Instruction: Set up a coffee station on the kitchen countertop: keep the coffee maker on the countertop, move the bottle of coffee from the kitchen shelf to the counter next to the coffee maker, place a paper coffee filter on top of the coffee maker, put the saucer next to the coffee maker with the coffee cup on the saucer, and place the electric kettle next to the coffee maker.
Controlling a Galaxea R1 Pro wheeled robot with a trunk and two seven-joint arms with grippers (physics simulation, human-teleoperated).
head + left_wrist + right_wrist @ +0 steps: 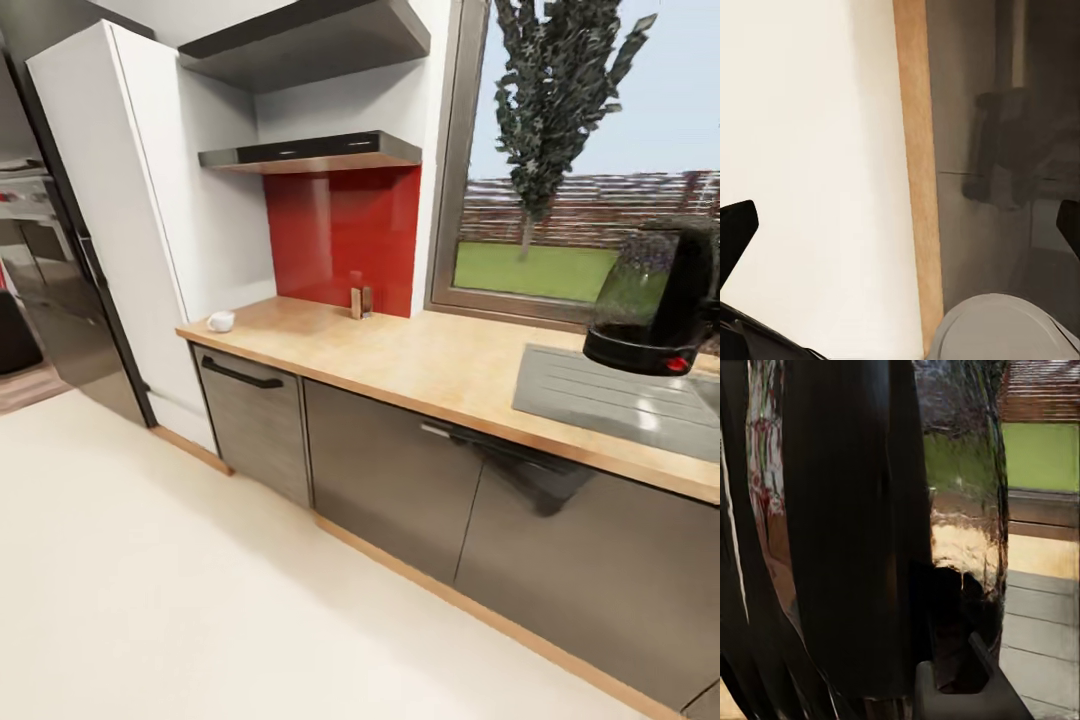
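Kettle [655, 300] hangs above the beige countertop [420, 365] by the window [590, 150]; jaws' state unclear.

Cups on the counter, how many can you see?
1. A white cup sits at the far left end of the countertop, beside the tall white cabinet. More could be hidden beyond the picture's right edge, past the kettle.

One rounded dark translucent glass kettle [655, 295] with a red switch is counted. One small white cup [221, 321] is seen on one long beige wood-look countertop [420, 365]. Two grey wall shelves [315, 152] are counted.
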